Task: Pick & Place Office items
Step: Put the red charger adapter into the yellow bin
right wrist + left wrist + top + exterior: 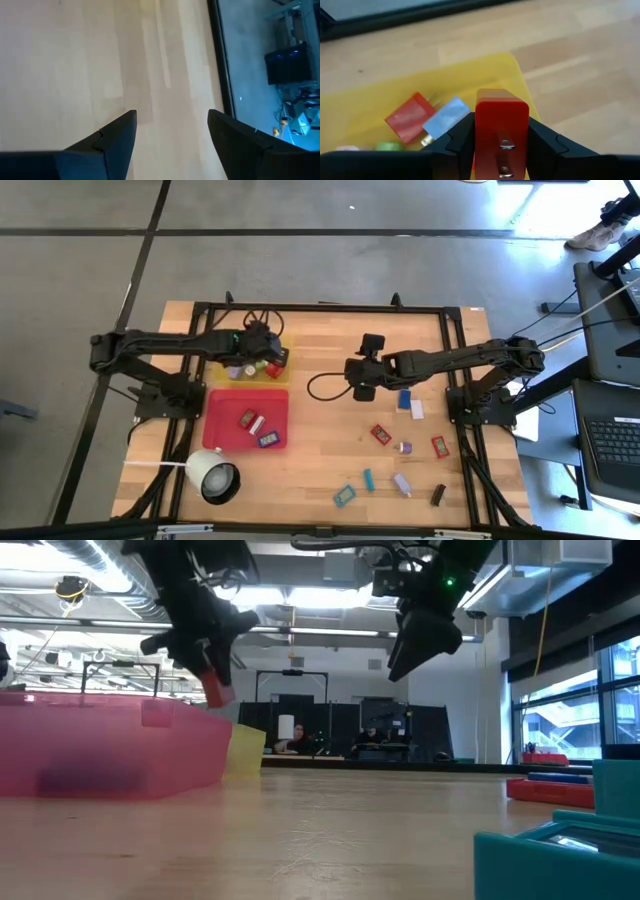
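Note:
My left gripper [268, 352] hangs over the yellow tray [225, 376], shut on a red block [501, 115]. That tray holds a red piece [409, 119], a light blue piece [445, 117] and small green and pink pieces. My right gripper [362, 390] stands open above bare table near the middle, with nothing between its fingers [117, 135]. More office items lie loose on the table's right half: red [380, 434], blue [404, 399], teal [344, 495] and black [438, 495] pieces. The red tray [225, 430] holds three small pieces. My left gripper pinches the red block by its two opposite sides [479, 131] between its two fingers. The fingers slant down toward the tray. The block's far end sticks out past the fingertips, and it hangs clear above the yellow tray [485, 75]; a small metal part [506, 145] shows on its upper face.
A white cup-like thing [213, 475] with a cord stands by the table's near left edge. A black cable loop [322, 386] lies beside my right gripper. A dark frame [320, 307] runs round the table's far and side edges. Bare wood shows between the red tray and the loose pieces.

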{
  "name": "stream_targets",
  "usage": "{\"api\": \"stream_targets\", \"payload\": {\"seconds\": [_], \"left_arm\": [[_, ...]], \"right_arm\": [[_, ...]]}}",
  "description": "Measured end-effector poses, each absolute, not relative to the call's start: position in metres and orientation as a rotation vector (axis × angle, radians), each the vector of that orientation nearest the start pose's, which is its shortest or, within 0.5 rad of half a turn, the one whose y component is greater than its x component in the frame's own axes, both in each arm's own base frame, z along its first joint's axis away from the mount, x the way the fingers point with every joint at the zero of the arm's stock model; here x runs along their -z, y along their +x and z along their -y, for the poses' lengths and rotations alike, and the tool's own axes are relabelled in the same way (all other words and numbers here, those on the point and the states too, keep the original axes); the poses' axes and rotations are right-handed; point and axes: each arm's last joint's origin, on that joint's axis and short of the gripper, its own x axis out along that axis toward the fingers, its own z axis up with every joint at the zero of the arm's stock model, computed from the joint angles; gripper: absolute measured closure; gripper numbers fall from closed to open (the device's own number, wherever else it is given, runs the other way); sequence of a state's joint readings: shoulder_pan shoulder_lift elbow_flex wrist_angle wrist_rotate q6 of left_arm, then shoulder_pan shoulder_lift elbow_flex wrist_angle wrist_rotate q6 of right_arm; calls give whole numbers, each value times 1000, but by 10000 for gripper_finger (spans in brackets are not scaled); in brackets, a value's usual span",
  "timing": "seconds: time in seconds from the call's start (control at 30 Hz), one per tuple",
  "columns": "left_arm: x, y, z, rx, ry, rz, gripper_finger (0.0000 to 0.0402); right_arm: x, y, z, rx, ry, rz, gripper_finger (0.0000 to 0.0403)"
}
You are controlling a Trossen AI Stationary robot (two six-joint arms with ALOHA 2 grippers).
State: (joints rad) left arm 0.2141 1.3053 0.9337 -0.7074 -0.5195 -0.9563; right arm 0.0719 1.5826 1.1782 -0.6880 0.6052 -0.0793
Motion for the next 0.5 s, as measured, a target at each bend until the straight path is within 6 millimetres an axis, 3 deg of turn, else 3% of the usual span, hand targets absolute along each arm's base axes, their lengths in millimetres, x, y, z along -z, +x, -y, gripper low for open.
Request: {"api": "stream_targets", "payload": {"seconds": [0.2, 0.5], "left_arm": [[-231, 244, -65, -1062, -670, -762, 273], [-193, 263, -68, -1068, -658, -923, 272]], "right_arm": [[-245, 315, -6, 449, -418, -1055, 156], [-246, 316, -6, 450, -415, -1043, 155]]}}
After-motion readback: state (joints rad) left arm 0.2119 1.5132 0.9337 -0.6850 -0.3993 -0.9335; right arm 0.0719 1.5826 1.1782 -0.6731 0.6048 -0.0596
